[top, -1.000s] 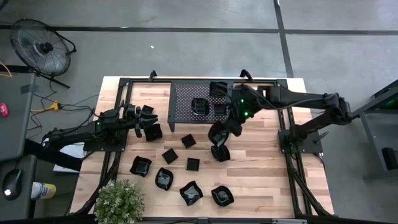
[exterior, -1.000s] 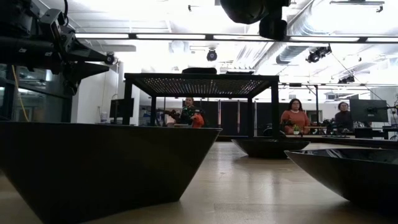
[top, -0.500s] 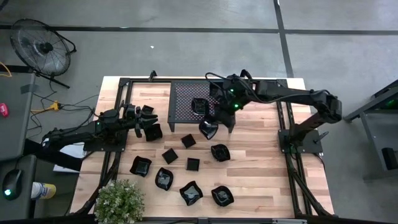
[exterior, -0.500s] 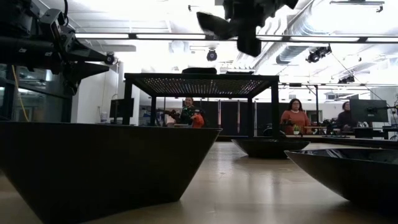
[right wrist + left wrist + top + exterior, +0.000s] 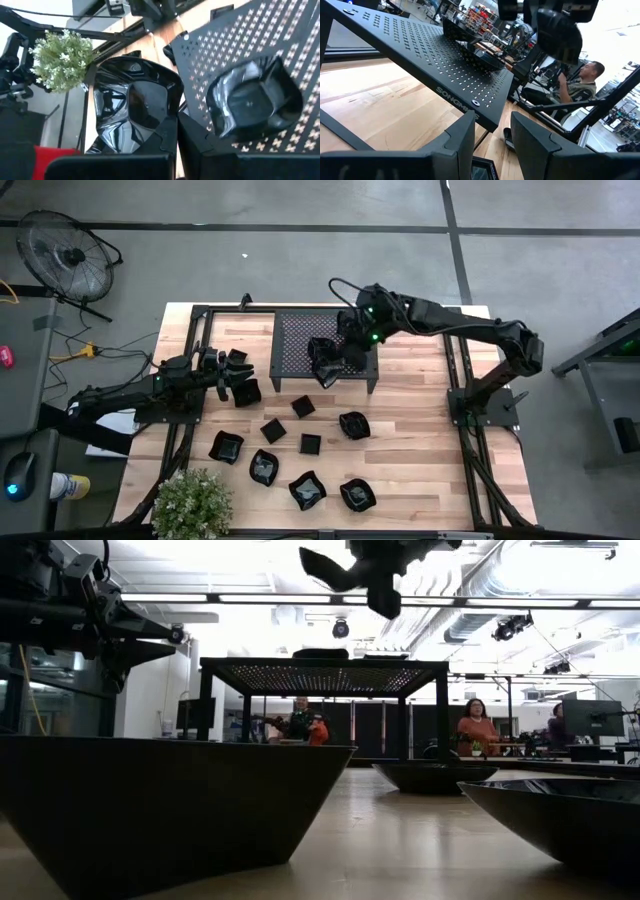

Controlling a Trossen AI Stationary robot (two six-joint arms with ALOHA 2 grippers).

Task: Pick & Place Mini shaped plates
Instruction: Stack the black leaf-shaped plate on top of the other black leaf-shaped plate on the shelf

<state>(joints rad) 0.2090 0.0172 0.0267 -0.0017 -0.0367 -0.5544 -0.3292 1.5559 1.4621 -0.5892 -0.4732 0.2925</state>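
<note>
My right gripper is shut on a glossy black wavy-rimmed plate above the near edge of the perforated rack. Another wavy plate rests on its base on the rack top. Several more small black plates lie on the wooden table, among them a wavy one and a square one. My left gripper is open and stays well above the table's left part, beside a square plate, facing the rack. My right gripper pinches the wavy plate by its rim, at the side nearest the wrist. The fingers point down and toward the table's left. The plate is lifted clear and tilted, jutting out sideways from the fingers above the rack top.
A potted plant stands at the table's near left corner. A fan sits on the floor beyond the far left corner. Bare wood lies right of the plates. People sit beyond the table.
My right gripper, still shut on the wavy plate, has risen from over the table's middle and moved toward the far edge and slightly left, to the rack's near edge. The plate has travelled with it, lifted clear, and now hangs higher than the rack top.
</note>
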